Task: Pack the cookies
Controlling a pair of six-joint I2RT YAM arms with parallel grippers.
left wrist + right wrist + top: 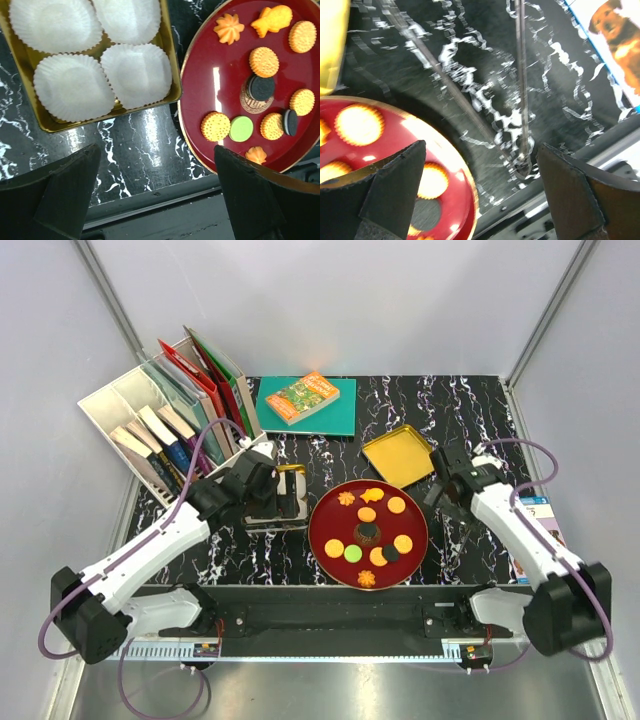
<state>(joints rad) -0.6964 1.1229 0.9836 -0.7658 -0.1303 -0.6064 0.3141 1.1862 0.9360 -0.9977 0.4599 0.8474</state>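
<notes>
The black marbled table (300, 550) is noted to carry a red plate (325, 525) with a gold tin (170, 60) just beside it, the tin being lined with white paper cups (137, 75). The cookies (367, 514) are found lying on the red plate. The left gripper (156, 165) is held wide apart over the gap between tin and plate, and the right gripper (481, 150) wide apart over the plate's right edge

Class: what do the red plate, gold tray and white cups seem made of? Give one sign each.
Red plate: glossy plastic or lacquer, sharp glare streak. Gold tray: probably thin metal, shiny raised rim. White cups: likely paper, matte, finely pleated.
</notes>
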